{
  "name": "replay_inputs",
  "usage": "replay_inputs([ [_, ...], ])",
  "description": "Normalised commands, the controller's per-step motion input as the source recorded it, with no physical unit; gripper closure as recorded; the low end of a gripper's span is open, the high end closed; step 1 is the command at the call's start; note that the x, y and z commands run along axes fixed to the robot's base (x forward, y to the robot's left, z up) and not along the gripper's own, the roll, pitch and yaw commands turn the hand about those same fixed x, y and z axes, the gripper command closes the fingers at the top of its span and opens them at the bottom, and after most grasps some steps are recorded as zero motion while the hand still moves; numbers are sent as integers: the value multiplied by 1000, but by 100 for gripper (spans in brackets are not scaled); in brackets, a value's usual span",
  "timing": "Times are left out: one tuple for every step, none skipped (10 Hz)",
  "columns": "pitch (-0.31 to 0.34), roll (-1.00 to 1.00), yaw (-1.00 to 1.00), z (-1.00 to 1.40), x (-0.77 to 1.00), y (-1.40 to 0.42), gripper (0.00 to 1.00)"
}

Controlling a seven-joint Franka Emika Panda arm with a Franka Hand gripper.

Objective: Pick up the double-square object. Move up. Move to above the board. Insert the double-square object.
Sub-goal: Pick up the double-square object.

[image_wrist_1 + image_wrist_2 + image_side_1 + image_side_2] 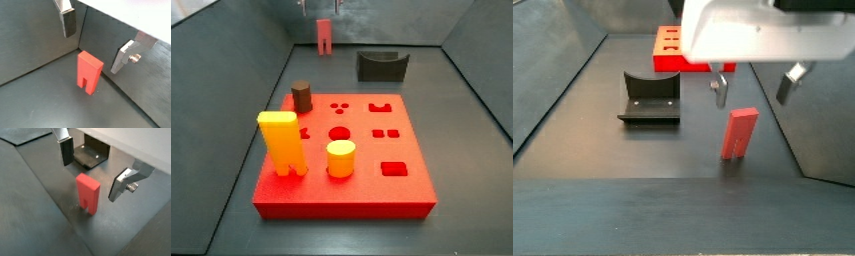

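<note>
The double-square object (pixel 89 70) is a salmon-pink block standing upright on the dark floor, its two legs down. It also shows in the other wrist view (pixel 88 193) and in both side views (pixel 325 35) (pixel 739 134). My gripper (pixel 95 40) (pixel 93 168) (pixel 754 88) is open and empty, above the block's top, with one finger on each side and neither touching it. The board (pixel 372 180) is a bright-red slab with shaped holes, well away from the block; all of it shows in a side view (pixel 671 62).
The fixture (pixel 381 65) (pixel 649 97) (pixel 92 155) stands on the floor between block and board. On the board are a yellow-orange two-legged block (pixel 281 143), a yellow cylinder (pixel 341 158) and a dark brown cylinder (pixel 301 96). Grey walls enclose the floor.
</note>
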Motion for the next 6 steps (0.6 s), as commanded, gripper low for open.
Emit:
replay_inputs([
  [0,0,0,0,20,-14,0],
  [-219,0,0,-820,-60,-169,0],
  [-180,7,0,-897,0,-49,0],
  [-164,0,0,-920,0,0,0],
  [-146,-53,0,-880,43,200,0],
  [-141,-107,0,-817,37,209,0],
])
